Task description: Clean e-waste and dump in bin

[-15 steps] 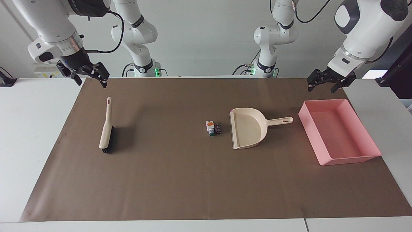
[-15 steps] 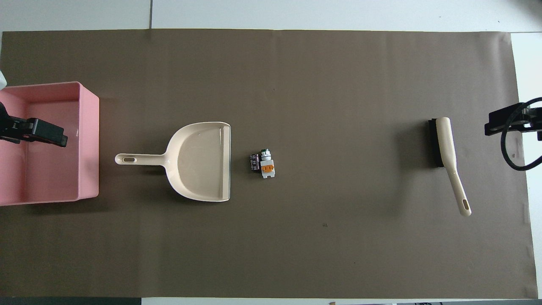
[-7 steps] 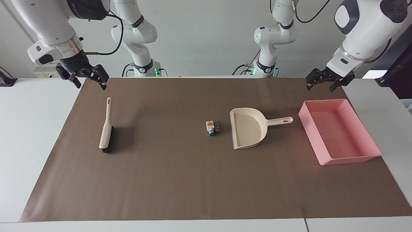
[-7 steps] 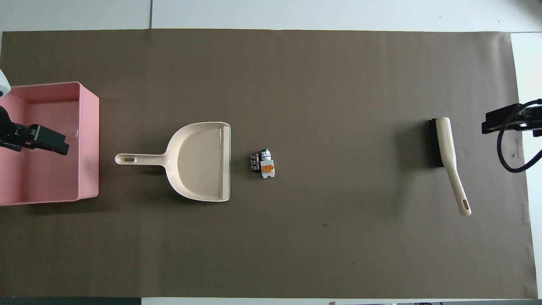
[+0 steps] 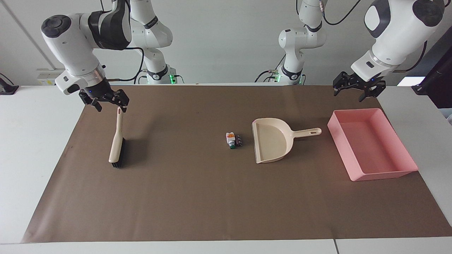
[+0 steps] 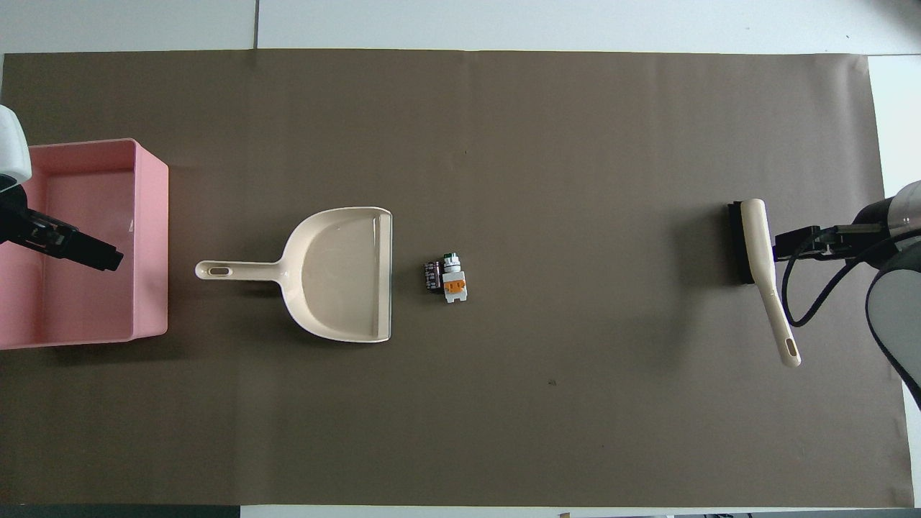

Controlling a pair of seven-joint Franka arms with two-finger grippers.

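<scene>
The e-waste lies mid-mat: a white bit with orange and green marks (image 5: 230, 138) (image 6: 453, 280) touching a dark cylindrical bit (image 5: 239, 140) (image 6: 432, 276). Both lie just off the beige dustpan's (image 5: 273, 140) (image 6: 338, 273) open lip. The pink bin (image 5: 338, 139) (image 6: 152, 237) stands toward the left arm's end, beside the dustpan handle. My right gripper (image 5: 112, 108) (image 6: 791, 243) is open and hovers by the bristle end of the brush (image 5: 116, 143) (image 6: 757, 248). My left gripper (image 5: 349, 95) (image 6: 93, 252) is open, in the air by the bin's robot-side edge.
A brown mat (image 5: 197, 197) covers most of the white table. The brush lies toward the right arm's end, bristles down, handle pointing at the robots. The bin's inside looks bare.
My right gripper has come down and in toward the middle of the table, by the brush's bristle end. My left gripper shifted slightly. Nothing on the mat moved.
</scene>
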